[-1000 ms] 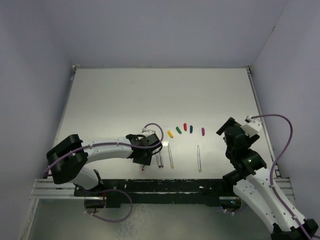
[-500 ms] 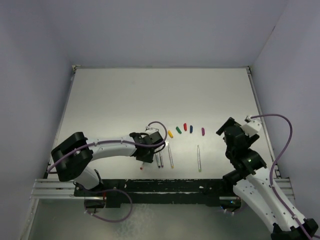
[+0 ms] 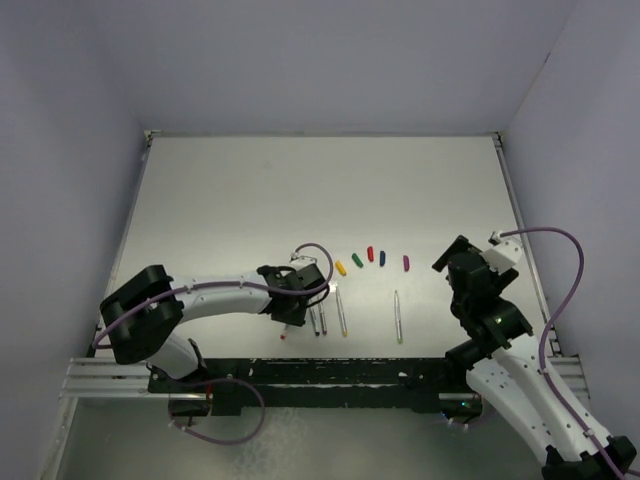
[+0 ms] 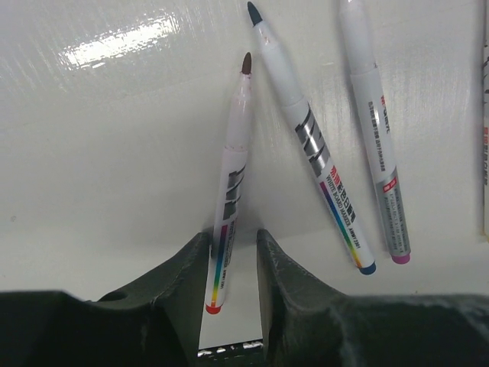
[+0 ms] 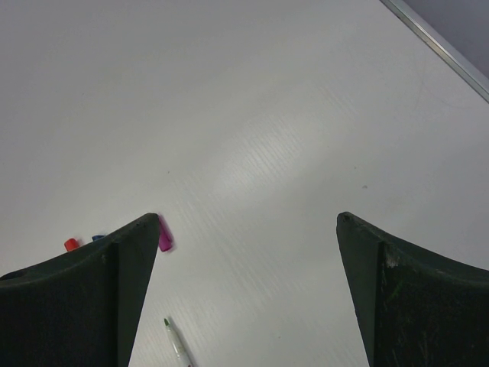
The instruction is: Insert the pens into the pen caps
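Four pens show in the left wrist view: a red-ended pen (image 4: 229, 191), a blue-ended pen (image 4: 313, 145), a purple-ended pen (image 4: 378, 138) and part of another at the right edge, all flat on the table. My left gripper (image 4: 231, 234) straddles the red-ended pen; the pen rests against the left finger with a gap to the right one, so the jaws are open. From above, the left gripper (image 3: 292, 312) sits left of the other pens (image 3: 341, 312). The caps lie in an arc: yellow (image 3: 340, 268), green (image 3: 357, 259), red (image 3: 370, 254), blue (image 3: 382, 258), purple (image 3: 406, 263). My right gripper (image 5: 247, 218) is wide open, with nothing between its fingers.
A green-tipped pen (image 3: 398, 317) lies alone between the two arms and also shows as the green-tipped pen (image 5: 176, 344) in the right wrist view. The purple cap (image 5: 164, 237) is just beside the right gripper's left finger. The table's raised edge (image 5: 443, 53) runs at the far right.
The left gripper has shifted slightly along the red-ended pen and its jaws have narrowed a little around it. The right arm has not moved.
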Tool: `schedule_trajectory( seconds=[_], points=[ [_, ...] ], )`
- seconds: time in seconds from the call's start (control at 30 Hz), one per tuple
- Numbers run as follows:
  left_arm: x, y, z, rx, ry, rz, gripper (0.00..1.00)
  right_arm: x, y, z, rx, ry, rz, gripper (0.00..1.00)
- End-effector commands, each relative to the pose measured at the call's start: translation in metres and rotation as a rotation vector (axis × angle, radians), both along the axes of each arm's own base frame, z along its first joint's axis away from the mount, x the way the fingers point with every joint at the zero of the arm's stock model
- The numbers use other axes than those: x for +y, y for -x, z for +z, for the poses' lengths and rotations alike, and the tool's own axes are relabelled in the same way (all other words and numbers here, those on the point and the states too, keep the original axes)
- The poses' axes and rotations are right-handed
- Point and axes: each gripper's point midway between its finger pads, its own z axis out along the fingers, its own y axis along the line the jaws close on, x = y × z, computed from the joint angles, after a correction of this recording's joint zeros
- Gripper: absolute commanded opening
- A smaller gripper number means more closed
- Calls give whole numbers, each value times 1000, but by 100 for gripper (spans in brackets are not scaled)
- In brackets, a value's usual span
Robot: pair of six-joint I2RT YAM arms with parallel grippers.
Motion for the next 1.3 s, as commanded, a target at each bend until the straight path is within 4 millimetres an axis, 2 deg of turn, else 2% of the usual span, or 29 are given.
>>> schedule_trajectory(
  seconds=[0.0, 0.23, 0.33, 0.47, 0.53, 0.8, 0.97, 1.17, 1.27],
  points=[
    [44, 37, -31, 147, -153, 10, 34, -2, -3, 10, -28, -2, -21, 100],
    [45, 35, -34, 160, -198, 4, 32, -1, -5, 9, -15, 4, -15, 100],
    [45, 35, -35, 166, -209, 7, 28, -1, -4, 8, -16, 3, -14, 100],
    [41, 35, -36, 173, -190, 3, 14, -1, -3, 8, -20, -2, -12, 100],
    [39, 36, -37, 175, -178, 1, 1, -1, -3, 7, -20, -2, -12, 100],
    [32, 34, -37, 161, -134, -15, 0, 1, -5, 3, 2, 2, -11, 100],
    [31, 19, -10, 63, -108, -1, 0, 14, -15, -3, 56, 24, 62, 100],
    [23, -12, 42, -113, -50, 4, 0, 27, -31, -5, 73, 47, 135, 100],
    [21, -26, 62, -203, -17, 18, 0, 43, -44, 0, 47, 45, 227, 94]
  ],
)
